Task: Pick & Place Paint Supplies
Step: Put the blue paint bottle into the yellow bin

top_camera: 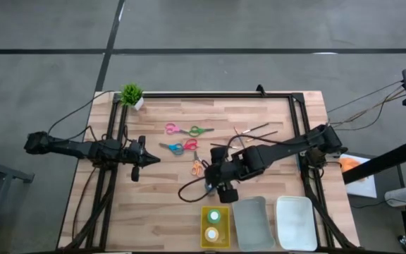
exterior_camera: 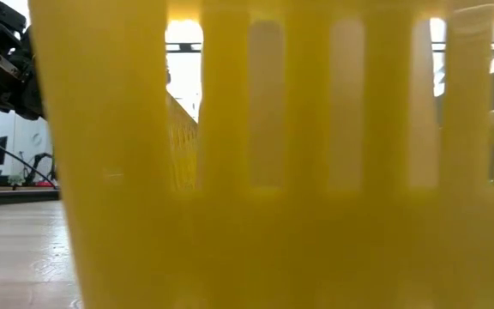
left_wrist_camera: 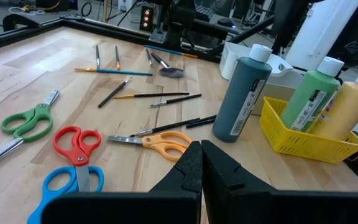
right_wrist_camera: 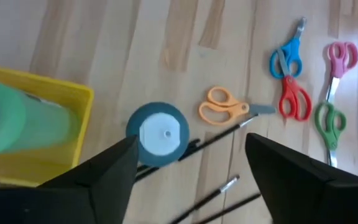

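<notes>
My right gripper [right_wrist_camera: 191,146] is open and hangs above the grey paint bottle [right_wrist_camera: 160,134], pointing down, with the bottle's white cap below the gap, nearer one finger. That bottle [left_wrist_camera: 241,93] stands upright on the table beside the yellow tray [left_wrist_camera: 303,140]. The green bottle [left_wrist_camera: 312,96] and the yellow bottle [left_wrist_camera: 352,106] stand inside the tray. Several scissors lie mid-table: orange [top_camera: 197,167], red [top_camera: 188,144], blue [top_camera: 171,147], pink [top_camera: 174,129], green [top_camera: 200,130]. Thin brushes [left_wrist_camera: 160,95] and a stubby dark brush [left_wrist_camera: 169,70] lie beyond them. My left gripper [left_wrist_camera: 201,165] is shut and waits at the table's left [top_camera: 150,160].
A grey tray [top_camera: 251,220] and a white tray [top_camera: 294,223] sit at the near edge, right of the yellow tray [top_camera: 215,226]. A small potted plant [top_camera: 132,94] stands at the far left corner. The yellow tray's wall [exterior_camera: 273,172] fills the low view.
</notes>
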`<move>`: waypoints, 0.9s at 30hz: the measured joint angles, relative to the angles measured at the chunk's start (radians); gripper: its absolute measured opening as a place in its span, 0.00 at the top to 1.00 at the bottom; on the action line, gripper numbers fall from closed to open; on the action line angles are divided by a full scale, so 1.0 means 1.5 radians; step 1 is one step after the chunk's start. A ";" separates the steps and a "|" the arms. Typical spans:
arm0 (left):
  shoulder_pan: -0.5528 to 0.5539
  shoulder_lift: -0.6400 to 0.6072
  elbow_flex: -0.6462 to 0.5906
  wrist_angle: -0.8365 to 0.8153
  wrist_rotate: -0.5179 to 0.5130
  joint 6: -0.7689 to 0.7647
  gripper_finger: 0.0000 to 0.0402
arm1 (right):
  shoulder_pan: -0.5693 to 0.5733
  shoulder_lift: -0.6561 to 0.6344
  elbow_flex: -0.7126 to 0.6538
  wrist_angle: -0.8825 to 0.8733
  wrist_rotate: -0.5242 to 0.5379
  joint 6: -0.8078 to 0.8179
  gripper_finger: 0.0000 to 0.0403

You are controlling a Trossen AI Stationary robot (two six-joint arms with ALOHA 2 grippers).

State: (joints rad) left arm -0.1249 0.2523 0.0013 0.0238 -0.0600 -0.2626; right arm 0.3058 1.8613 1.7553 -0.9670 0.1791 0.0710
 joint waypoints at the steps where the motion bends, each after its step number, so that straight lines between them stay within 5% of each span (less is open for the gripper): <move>1: 0.000 0.000 0.000 0.000 0.000 0.000 1.00 | 0.000 0.000 -0.003 0.006 0.000 0.001 0.24; 12: 0.000 0.000 0.000 0.000 0.000 0.000 1.00 | 0.001 0.000 -0.006 0.038 -0.064 0.090 0.21; 27: 0.000 0.000 0.000 0.000 0.000 0.000 1.00 | 0.001 0.002 -0.110 0.149 -0.067 0.125 0.21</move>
State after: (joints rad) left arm -0.1249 0.2523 0.0013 0.0238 -0.0601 -0.2626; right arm 0.3076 1.8637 1.5898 -0.7433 0.0784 0.2590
